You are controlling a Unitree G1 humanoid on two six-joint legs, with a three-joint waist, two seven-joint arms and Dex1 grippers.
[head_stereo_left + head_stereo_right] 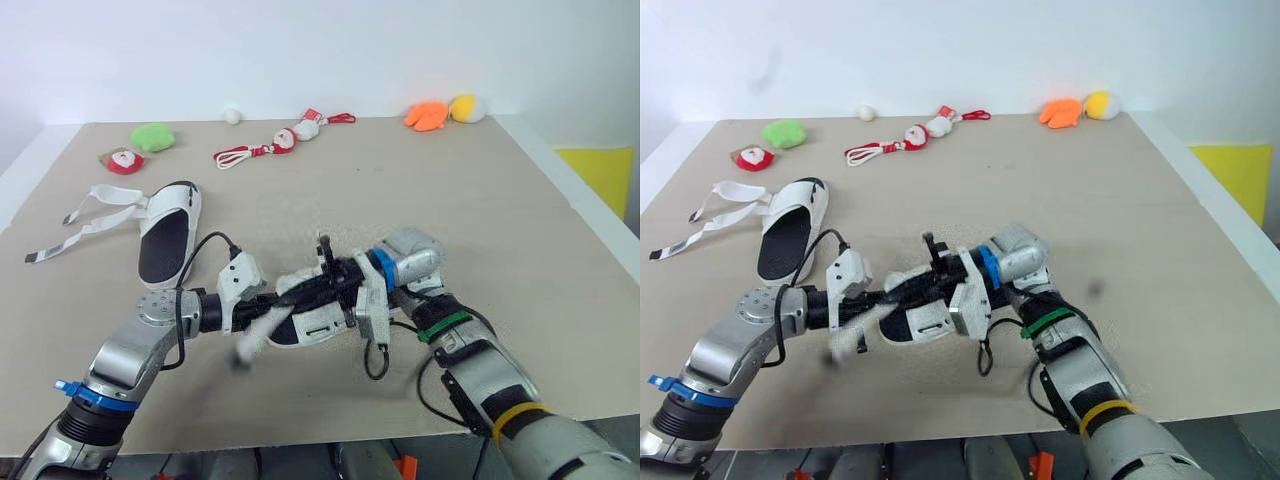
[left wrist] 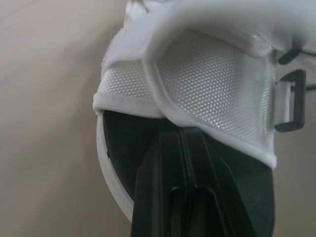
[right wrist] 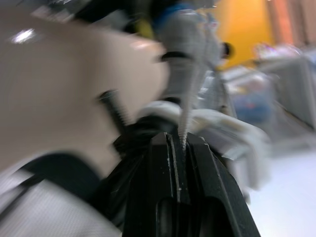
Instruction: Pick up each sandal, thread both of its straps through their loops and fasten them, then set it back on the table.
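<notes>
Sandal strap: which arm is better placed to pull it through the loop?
Right, probably: the right pincer is shut on the strap, while the left pincer lies shut against the sandal.

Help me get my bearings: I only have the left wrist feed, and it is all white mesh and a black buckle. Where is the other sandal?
Observer: The other sandal lies flat on the table, farther out and to the robot's left of the sandal you are working on. Its two straps are undone and spread out to the left.
Operator: What is the right gripper doing?
Observer: The right gripper meets your sandal from the right, with its fingers shut on a thin pale strap seen edge-on.
Operator: Anything else on the table?
Observer: Small toys lie along the far edge, among them a green plush and an orange one.
</notes>
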